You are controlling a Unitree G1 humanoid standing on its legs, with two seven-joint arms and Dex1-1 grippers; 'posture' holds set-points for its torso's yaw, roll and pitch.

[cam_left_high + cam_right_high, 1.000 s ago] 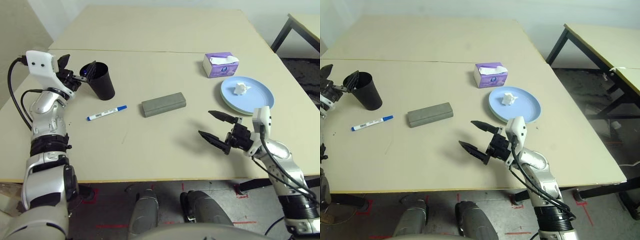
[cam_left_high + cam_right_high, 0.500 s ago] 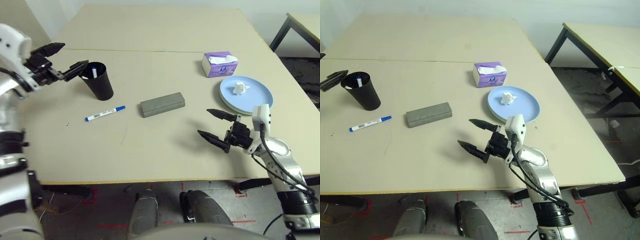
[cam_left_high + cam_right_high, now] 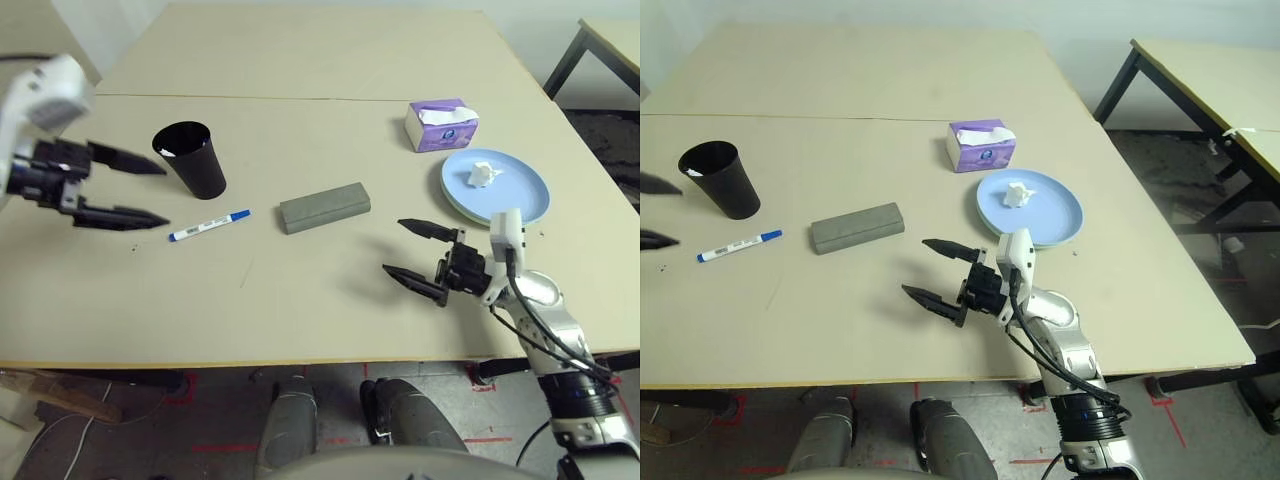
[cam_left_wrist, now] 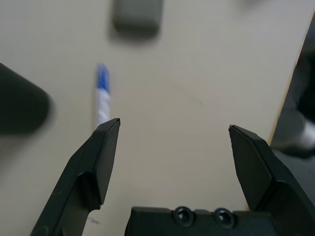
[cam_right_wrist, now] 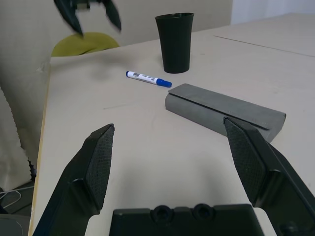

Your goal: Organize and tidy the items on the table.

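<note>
Table (image 3: 300, 60): one cup (image 3: 189, 158), one marker (image 3: 209, 226), one case (image 3: 325, 208), two plates (image 3: 520, 190).

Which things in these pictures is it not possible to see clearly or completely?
- Inside of the black cup: its wall hides the contents; a white bit shows at the rim.
- Plate under the crumpled tissue: a second plate lies beneath, mostly hidden.
- Blue-capped marker and grey case, left wrist view: blurred; the case is cut by the edge.
</note>
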